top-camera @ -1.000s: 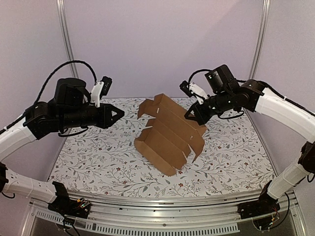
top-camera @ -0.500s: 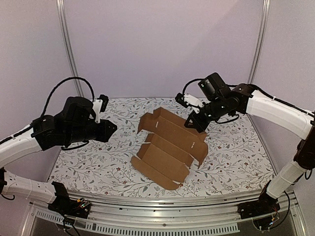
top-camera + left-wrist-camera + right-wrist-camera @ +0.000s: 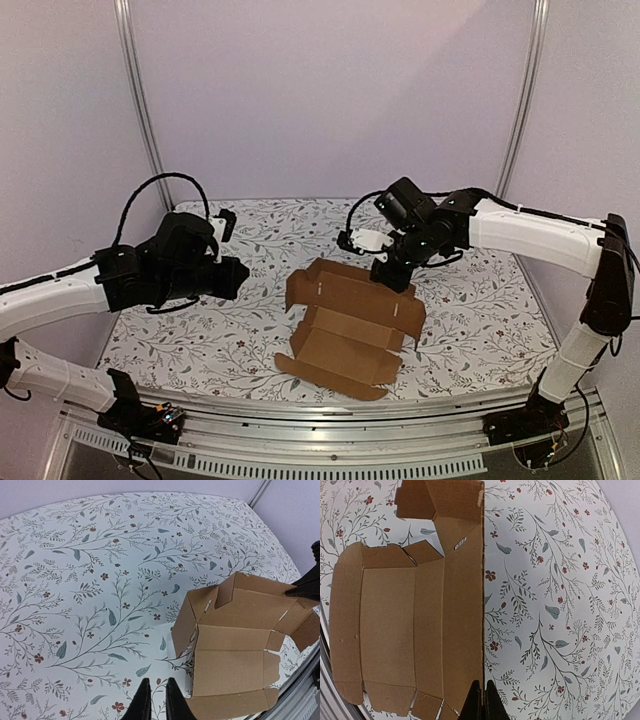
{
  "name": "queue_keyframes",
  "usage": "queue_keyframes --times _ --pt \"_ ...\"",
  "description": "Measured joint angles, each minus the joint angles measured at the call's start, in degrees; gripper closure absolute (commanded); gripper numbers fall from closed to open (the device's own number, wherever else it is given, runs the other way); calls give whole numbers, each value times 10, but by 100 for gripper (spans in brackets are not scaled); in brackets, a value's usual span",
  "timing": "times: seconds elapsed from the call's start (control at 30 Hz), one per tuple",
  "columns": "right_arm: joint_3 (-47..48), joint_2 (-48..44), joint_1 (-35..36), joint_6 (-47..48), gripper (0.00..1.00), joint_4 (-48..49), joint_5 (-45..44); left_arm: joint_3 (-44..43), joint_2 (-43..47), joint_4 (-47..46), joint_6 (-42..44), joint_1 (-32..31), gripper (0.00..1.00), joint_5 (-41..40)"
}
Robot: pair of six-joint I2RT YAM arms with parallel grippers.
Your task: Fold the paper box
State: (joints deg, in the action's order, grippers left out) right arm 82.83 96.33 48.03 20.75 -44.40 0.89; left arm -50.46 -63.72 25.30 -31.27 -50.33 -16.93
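Floral-printed covering spreads over the table [image 3: 200, 340], white with thin grey-green sprigs and small red blossoms, smooth and matt, under plain lilac walls [image 3: 320, 100] and two slim metal posts [image 3: 140, 110]

On the left, my left gripper [image 3: 238, 275] hangs above the print, well apart from the cardboard and pointing towards it. Its two black, tapering fingers [image 3: 144, 700] stand only a sliver apart, with a narrow strip of pattern showing between them. They hold nothing.

Right of the middle of the table sits the paper box [image 3: 350, 325], plain brown cardboard, dull and unprinted, die-cut into rectangular panels joined by straight creases. It is only partly shaped. The broad near panels lie flat or nearly flat, and a long front flap with rounded corners reaches towards the near edge. The left side wall stands up from its crease, and a small flap at the far left corner also stands up. Short slots and notched tabs break the outer edges, and the cut edges look thin and crisp.

At the far right rim of the box, my right gripper [image 3: 386, 270] comes down from a white-shelled arm. In the wrist view its fingertips [image 3: 476, 696] are pressed tight together with no daylight between them. They pinch the straight cut edge of the rear panel, which runs as a clean line right into them. Beyond that edge there is only flowered cloth
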Motion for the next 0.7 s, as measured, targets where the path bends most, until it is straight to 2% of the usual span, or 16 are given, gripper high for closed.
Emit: queue_keyframes --times 0.37,0.7 --pt "-42 12 4 14 100 39 -20 47 -50 -58 -15 19 91 29" --pt "-92 -37 5 -8 100 71 -9 47 -128 -117 -18 26 92 72"
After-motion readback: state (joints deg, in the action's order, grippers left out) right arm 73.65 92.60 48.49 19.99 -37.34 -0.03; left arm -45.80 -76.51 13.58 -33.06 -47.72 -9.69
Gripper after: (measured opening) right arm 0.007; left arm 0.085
